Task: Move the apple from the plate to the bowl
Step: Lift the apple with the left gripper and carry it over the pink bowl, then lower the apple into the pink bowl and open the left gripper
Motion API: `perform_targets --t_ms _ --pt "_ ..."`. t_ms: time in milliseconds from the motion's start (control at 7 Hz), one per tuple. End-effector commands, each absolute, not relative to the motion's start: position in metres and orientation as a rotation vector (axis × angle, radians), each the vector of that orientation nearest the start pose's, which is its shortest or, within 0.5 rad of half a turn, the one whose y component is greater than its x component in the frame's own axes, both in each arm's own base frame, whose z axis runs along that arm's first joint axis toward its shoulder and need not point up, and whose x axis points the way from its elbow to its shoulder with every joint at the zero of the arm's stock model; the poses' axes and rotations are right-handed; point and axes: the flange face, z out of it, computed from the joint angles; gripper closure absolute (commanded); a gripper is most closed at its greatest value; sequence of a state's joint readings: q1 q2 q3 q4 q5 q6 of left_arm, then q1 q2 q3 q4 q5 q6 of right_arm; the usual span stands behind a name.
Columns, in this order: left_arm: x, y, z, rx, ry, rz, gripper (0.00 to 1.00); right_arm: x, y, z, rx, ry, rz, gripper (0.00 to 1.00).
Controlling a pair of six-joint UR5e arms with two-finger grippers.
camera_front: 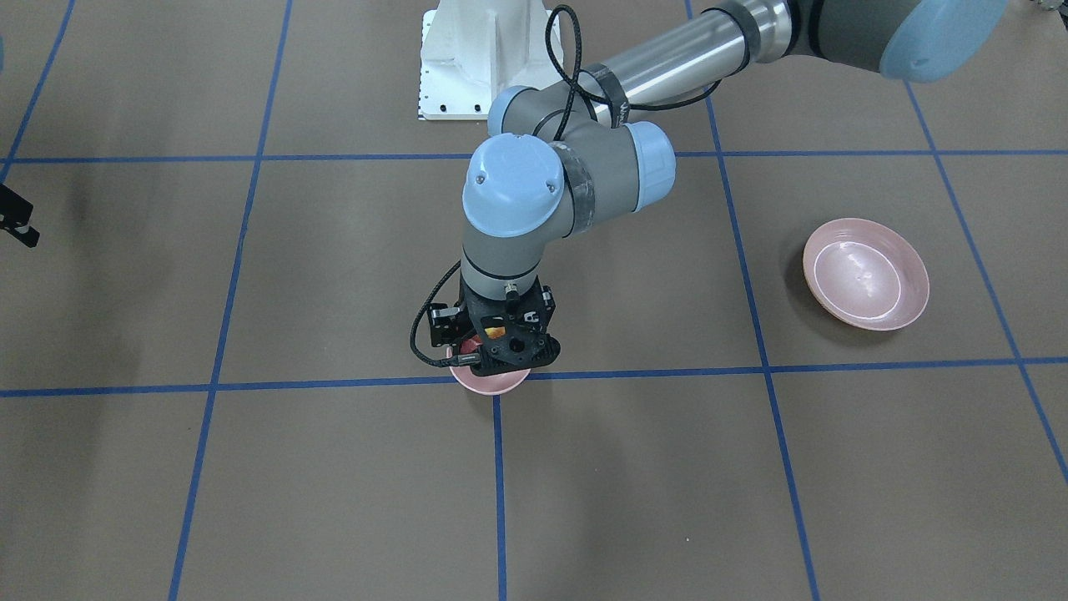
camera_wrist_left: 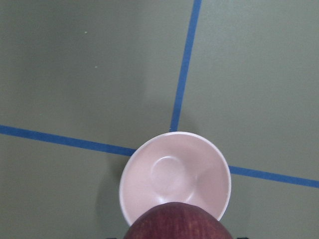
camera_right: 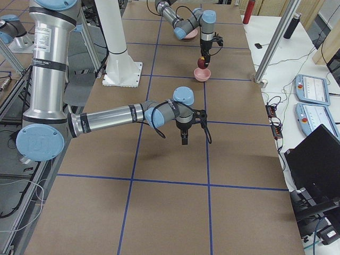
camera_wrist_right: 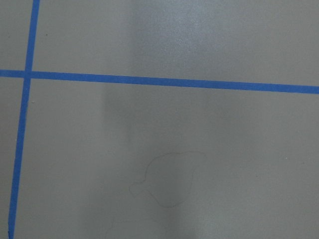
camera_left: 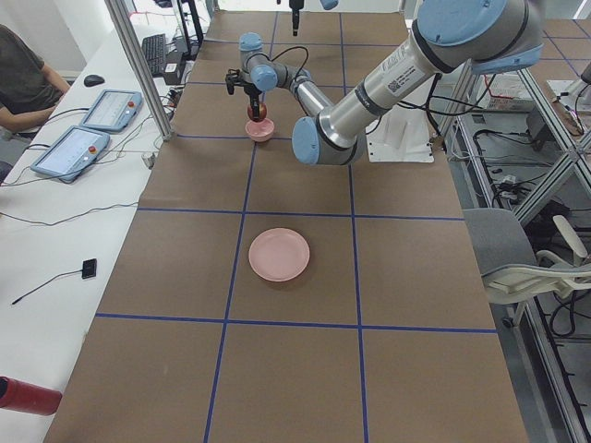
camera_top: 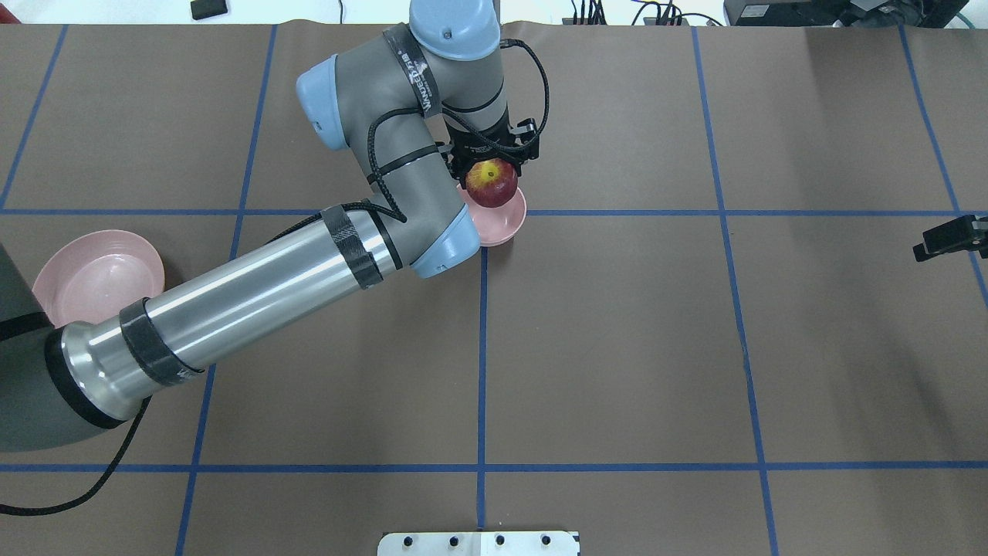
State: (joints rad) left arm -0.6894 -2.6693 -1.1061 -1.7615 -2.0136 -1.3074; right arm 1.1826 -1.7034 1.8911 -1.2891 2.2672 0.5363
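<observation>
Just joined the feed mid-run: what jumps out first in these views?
The apple hangs in the left gripper, jaws shut on it, just above the bowl at the table's middle. The plate lies empty at the robot's far left. The right gripper hovers over bare table.

The left arm reaches in from the left to the desk's (camera_top: 617,347) middle, its left pincer (camera_top: 492,171) clamped on the dark red apple (camera_top: 492,182), stem dimple up, over the far rim of the small pink bowl (camera_top: 505,224). The empty pink plate (camera_top: 100,274) lies at the left edge. The right pincer (camera_top: 949,237) shows at the right edge, its jaws unclear.
</observation>
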Motion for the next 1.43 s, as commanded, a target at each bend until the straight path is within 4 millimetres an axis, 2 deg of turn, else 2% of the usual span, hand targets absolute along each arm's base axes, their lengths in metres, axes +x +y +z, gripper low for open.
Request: perform_targets --t_ms 0,286,714,857,1000,1143,1286 --pt "0.602 -0.589 0.127 -0.008 0.890 -0.199 1.00 -0.107 -0.445 0.534 0.098 -0.811 -0.023 0.00" --pt "0.609 -0.588 0.137 -0.022 0.872 -0.199 1.00 -0.106 -0.443 0.537 0.092 -0.809 -0.021 0.00" --pt "0.620 -0.584 0.143 -0.022 0.853 -0.193 1.00 -0.106 -0.443 0.536 0.092 -0.812 -0.022 0.00" --pt "0.621 -0.584 0.142 -0.022 0.853 -0.193 0.69 -0.106 -0.443 0.536 0.090 -0.812 -0.020 0.00" --pt "0.621 -0.584 0.144 -0.020 0.850 -0.190 0.11 -0.106 -0.443 0.536 0.092 -0.812 -0.021 0.00" --pt "0.621 -0.584 0.146 0.000 0.849 -0.145 0.03 -0.106 -0.443 0.537 0.090 -0.810 -0.021 0.00" --pt "0.621 -0.584 0.145 0.004 0.849 -0.136 0.03 -0.106 -0.443 0.537 0.090 -0.810 -0.021 0.00"
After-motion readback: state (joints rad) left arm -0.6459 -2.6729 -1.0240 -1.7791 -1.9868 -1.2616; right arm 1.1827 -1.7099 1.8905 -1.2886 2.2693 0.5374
